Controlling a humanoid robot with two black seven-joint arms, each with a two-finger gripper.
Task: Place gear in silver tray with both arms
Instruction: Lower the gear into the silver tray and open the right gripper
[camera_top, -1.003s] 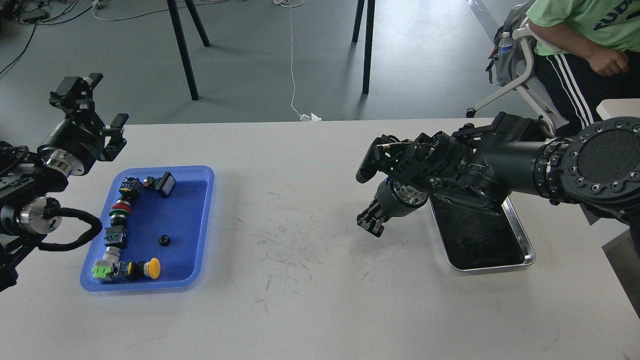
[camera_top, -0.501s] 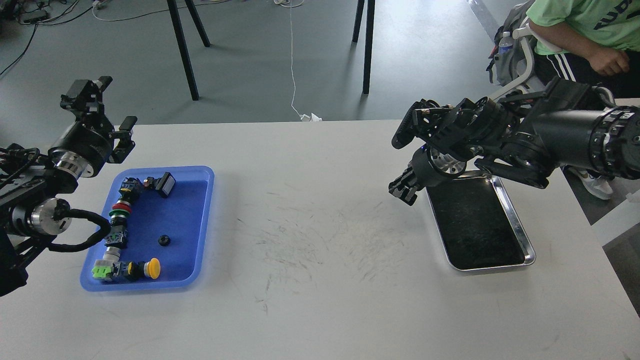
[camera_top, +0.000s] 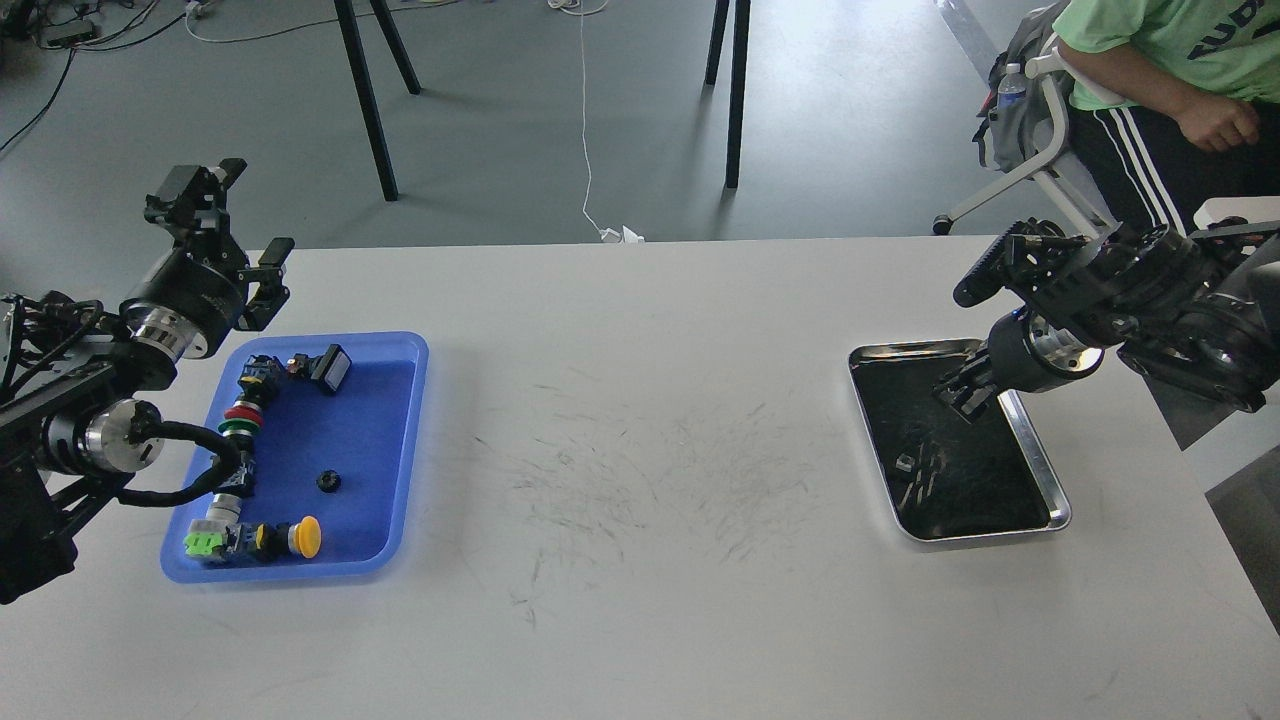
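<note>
Right gripper (camera_top: 962, 392) hovers over the shiny rectangular silver tray (camera_top: 1040, 465); its fingers are closed. Left gripper (camera_top: 232, 225), fingers apart, holds nothing. Small black gear (camera_top: 327, 481) lies in the blue plastic tray (camera_top: 412, 440). Risk: neighbouring switch parts obstructing the pick.

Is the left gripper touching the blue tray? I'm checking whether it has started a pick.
Apart. The head view shows the left gripper raised beyond the blue tray's far-left corner, with bare table showing between them.
</note>
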